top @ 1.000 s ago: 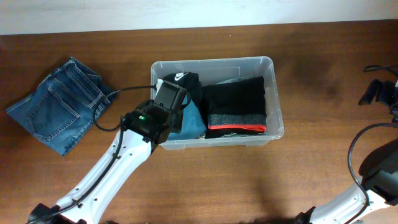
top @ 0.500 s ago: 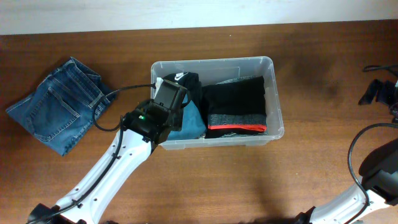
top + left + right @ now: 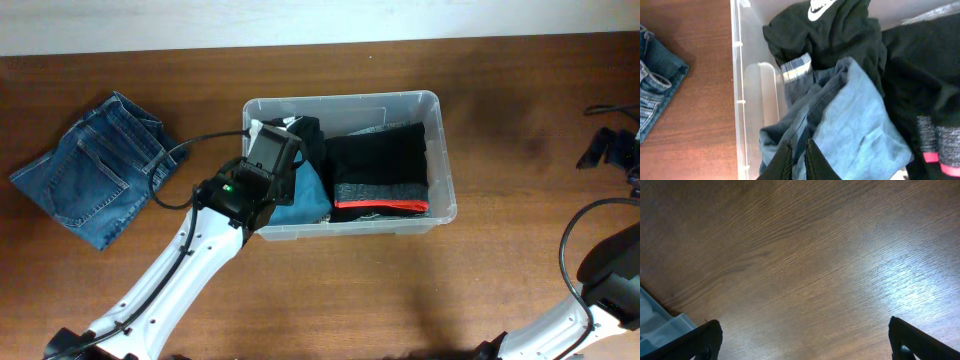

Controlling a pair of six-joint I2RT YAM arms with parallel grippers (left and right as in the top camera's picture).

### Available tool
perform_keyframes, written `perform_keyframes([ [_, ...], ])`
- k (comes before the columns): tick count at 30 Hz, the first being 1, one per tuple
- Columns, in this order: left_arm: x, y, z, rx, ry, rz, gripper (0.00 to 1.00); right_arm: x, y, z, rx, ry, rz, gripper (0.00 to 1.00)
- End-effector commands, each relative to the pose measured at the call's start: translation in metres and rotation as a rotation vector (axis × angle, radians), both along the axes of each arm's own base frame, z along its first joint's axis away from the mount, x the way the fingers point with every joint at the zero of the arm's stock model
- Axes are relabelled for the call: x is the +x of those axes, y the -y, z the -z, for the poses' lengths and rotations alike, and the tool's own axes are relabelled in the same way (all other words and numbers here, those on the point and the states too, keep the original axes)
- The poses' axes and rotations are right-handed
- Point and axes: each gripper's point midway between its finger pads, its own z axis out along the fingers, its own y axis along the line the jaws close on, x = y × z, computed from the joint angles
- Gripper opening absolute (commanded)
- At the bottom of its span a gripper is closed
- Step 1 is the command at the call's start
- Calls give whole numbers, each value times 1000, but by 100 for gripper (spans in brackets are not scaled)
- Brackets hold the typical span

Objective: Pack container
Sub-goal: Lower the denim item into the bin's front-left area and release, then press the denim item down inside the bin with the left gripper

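Tabletop point(image 3: 520, 250) spreads wide right of the container point(image 3: 450, 195).

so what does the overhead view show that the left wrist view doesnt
Only overhead: the whole clear plastic rectangular container, the white left arm reaching into it, all of the folded blue denim jeans, and black gear at the right edge. Only left wrist: the left tool, nearly closed on a fold of teal-blue cloth, and a pale striped cuff. Both: the container, part of the jeans, that cloth, a black garment with a white logo and a black folded garment with a red stripe.
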Motion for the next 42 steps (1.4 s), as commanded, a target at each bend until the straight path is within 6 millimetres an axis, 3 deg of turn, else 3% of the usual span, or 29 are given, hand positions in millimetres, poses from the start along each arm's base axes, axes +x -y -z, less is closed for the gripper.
perform_keyframes([
  [1,1,5,-3,-10,-3,12,11,0,-1,-2,0,8,0,98],
  [6,-6,5,34,23,-96,21,11,0,-1,-2,0,8,0,98],
  [9,-2,6,68,67,-167,18,11,0,-1,-2,0,8,0,98],
  [13,5,10,95,85,-200,18,11,0,-1,-2,0,8,0,98],
  [23,6,11,100,87,-205,18,11,0,-1,-2,0,8,0,98],
  [29,0,8,132,125,-281,19,9,0,-1,-2,0,8,0,98],
  [31,0,8,133,127,-284,19,0,0,-1,-2,0,8,0,98],
  [32,2,9,128,123,-275,19,0,0,-1,-2,0,8,0,98],
  [36,21,21,62,64,-170,21,1,0,-1,-2,0,8,1,98],
  [37,29,25,30,33,-113,22,0,0,-1,-2,0,8,0,98],
  [40,41,32,-34,-47,27,24,1,0,-1,-2,0,8,0,98],
  [42,40,32,-47,-65,59,25,1,0,-1,-2,0,8,0,98],
])
